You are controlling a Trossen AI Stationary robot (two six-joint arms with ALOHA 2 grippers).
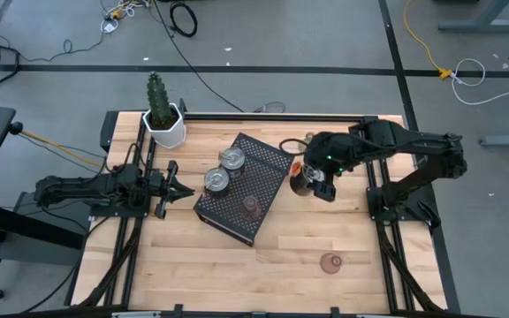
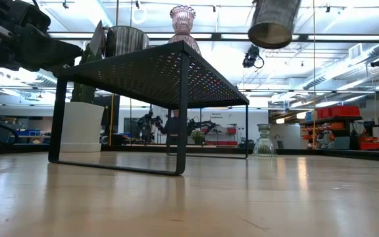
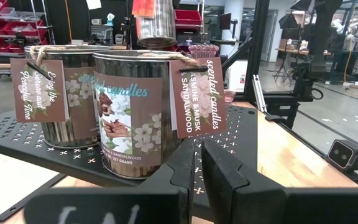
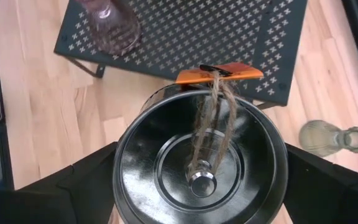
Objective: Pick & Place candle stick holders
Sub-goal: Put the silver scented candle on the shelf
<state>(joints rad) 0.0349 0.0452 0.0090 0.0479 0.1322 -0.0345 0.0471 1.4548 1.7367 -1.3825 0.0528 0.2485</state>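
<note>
Two scented-candle tins (image 1: pixel 223 170) stand on the black perforated tray (image 1: pixel 268 190); the right gripper (image 1: pixel 312 184) clamps a third tin (image 4: pixel 199 160) aloft, just right of the tray. Lowered too near that edge, it could tip off. Left gripper (image 1: pixel 182 188) waits closed, left of the tray.

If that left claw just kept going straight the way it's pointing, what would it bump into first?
Probably the nearer silver candle tin on the black tray. The left gripper, shut, points at the tray's edge, and its wrist view shows that tin right ahead of the fingers. Depth is hard to judge.
</note>
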